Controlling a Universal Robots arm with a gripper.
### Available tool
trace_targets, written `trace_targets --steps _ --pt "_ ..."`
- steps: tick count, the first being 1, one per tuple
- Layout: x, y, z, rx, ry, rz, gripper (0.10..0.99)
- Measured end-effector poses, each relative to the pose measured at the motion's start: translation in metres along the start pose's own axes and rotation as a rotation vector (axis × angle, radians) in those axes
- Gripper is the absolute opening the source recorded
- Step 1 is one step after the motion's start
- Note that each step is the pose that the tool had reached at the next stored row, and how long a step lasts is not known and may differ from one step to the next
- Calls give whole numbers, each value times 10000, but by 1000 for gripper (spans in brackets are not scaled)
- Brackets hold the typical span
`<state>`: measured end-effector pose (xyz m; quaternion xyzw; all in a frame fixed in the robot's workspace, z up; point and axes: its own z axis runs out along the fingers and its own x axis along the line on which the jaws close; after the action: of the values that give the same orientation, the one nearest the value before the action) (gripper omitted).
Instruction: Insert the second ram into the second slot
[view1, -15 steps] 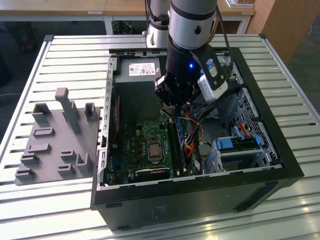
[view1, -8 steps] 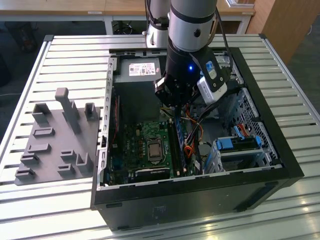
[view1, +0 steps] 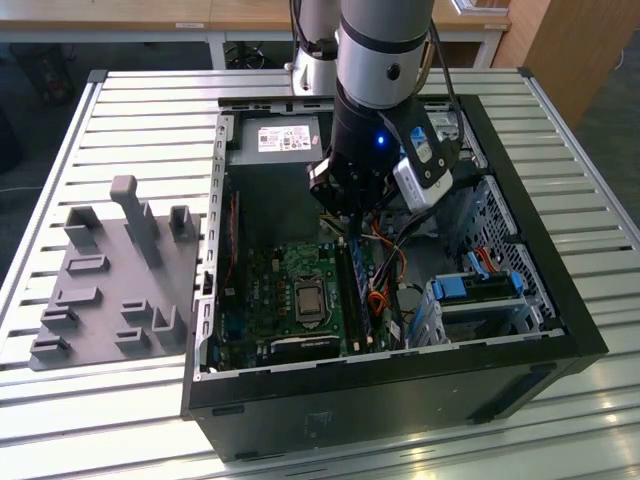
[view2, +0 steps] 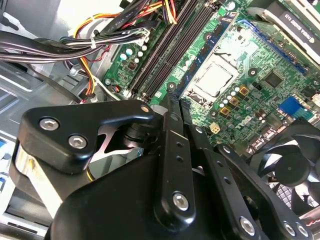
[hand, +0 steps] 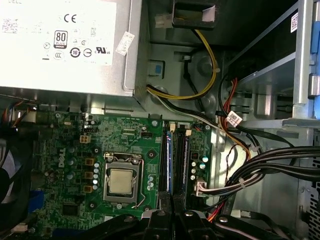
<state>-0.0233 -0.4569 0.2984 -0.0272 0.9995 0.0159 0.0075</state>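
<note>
The open computer case (view1: 560, 300) lies on the table with its green motherboard (view1: 270, 300) facing up. The ram slots (hand: 182, 160) run beside the processor socket (hand: 121, 181). A thin blue ram stick (hand: 172, 162) stands edge-on in them, also seen in the exterior view (view1: 362, 295). I cannot tell whether it is the second ram. My gripper (view1: 343, 218) hangs just above the far end of the slots. Its black fingers (view2: 170, 130) are shut side by side, with nothing showing between them. In the first wrist view the gripper (hand: 172, 216) lines up with the slots.
Bundled cables (hand: 260, 165) cross next to the slots. A silver power supply (hand: 65, 45) sits at the case's far end, and a black fan (view2: 295, 170) is beside the board. Blue drive brackets (view1: 480, 290) fill the exterior view's right corner. A grey fixture (view1: 110, 280) lies on the table's left.
</note>
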Motion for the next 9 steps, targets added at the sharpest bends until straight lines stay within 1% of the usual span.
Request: trace_targets --steps 9 --pt "1 -2 43 0 0 0 129"
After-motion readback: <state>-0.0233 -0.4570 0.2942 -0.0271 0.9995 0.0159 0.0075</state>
